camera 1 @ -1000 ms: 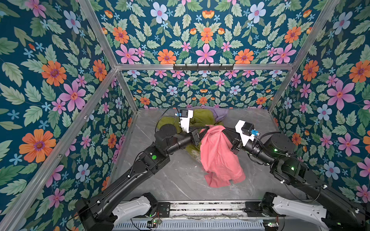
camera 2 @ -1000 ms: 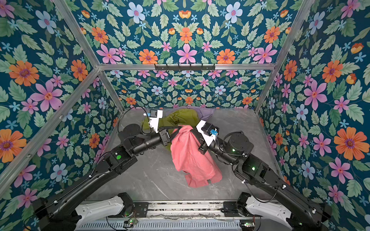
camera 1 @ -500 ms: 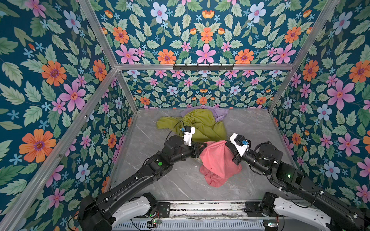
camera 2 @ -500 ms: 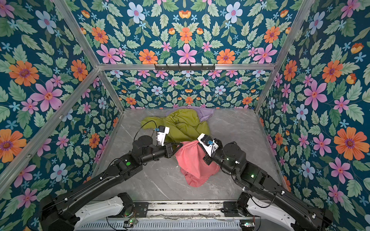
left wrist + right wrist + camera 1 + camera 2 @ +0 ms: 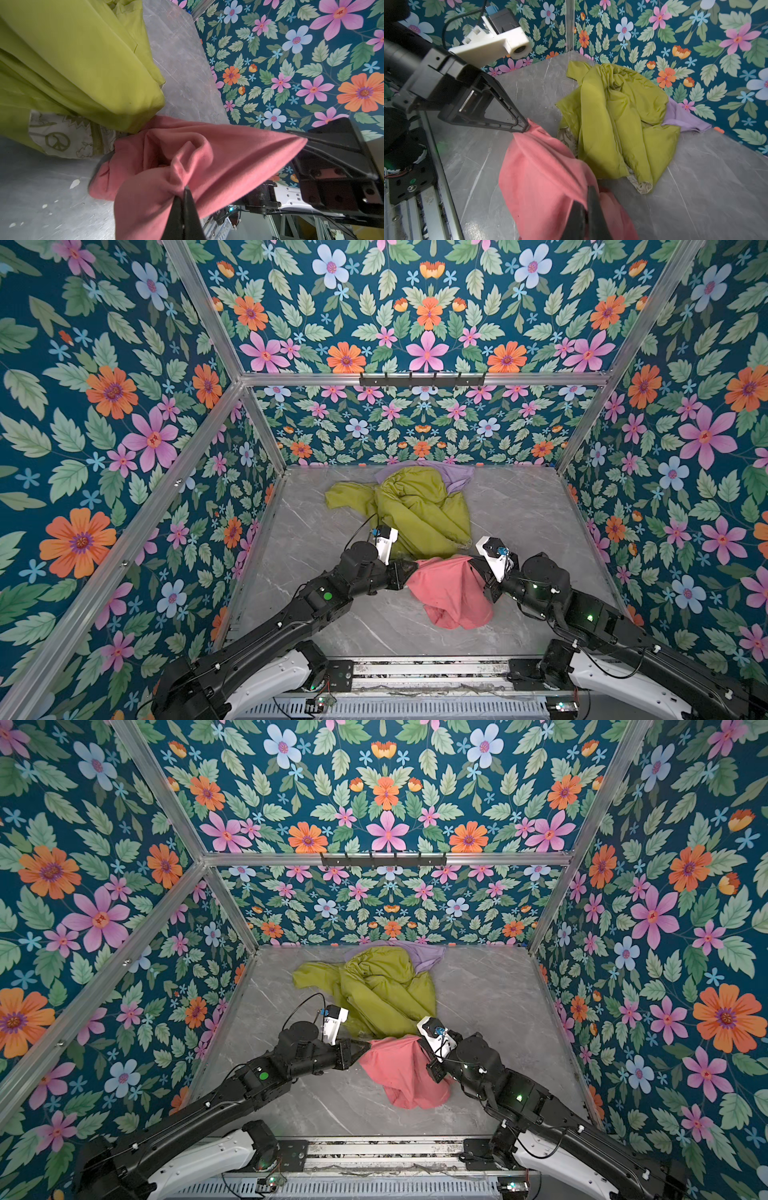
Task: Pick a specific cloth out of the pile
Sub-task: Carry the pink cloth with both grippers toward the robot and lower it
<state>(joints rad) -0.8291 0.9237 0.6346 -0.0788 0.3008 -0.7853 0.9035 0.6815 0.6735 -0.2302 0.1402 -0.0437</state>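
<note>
The salmon-pink cloth [image 5: 451, 593] [image 5: 403, 1073] hangs bunched between my two grippers, its lower part resting on the grey table in front of the pile. My left gripper [image 5: 412, 567] [image 5: 368, 1046] [image 5: 185, 188] is shut on the cloth's left edge. My right gripper [image 5: 477, 568] [image 5: 424, 1048] [image 5: 588, 192] is shut on its right edge, the tips partly buried in fabric. Behind lies the pile: the olive-green cloth [image 5: 415, 510] [image 5: 612, 124] heaped over the lilac cloth [image 5: 459, 477] [image 5: 683, 118]. The pink cloth [image 5: 166, 155] [image 5: 542, 176] touches the olive one's near edge.
A white patterned fabric [image 5: 60, 137] with a peace sign peeks from under the olive cloth. Floral walls [image 5: 623, 531] close in the back and both sides of the table. A black hook rail [image 5: 422, 379] runs along the back wall. A metal rail [image 5: 415, 672] runs along the front.
Both grippers have come down and toward the front with the pink cloth. It hung high over the pile a second ago; now it sits low, its lower part on the table.
</note>
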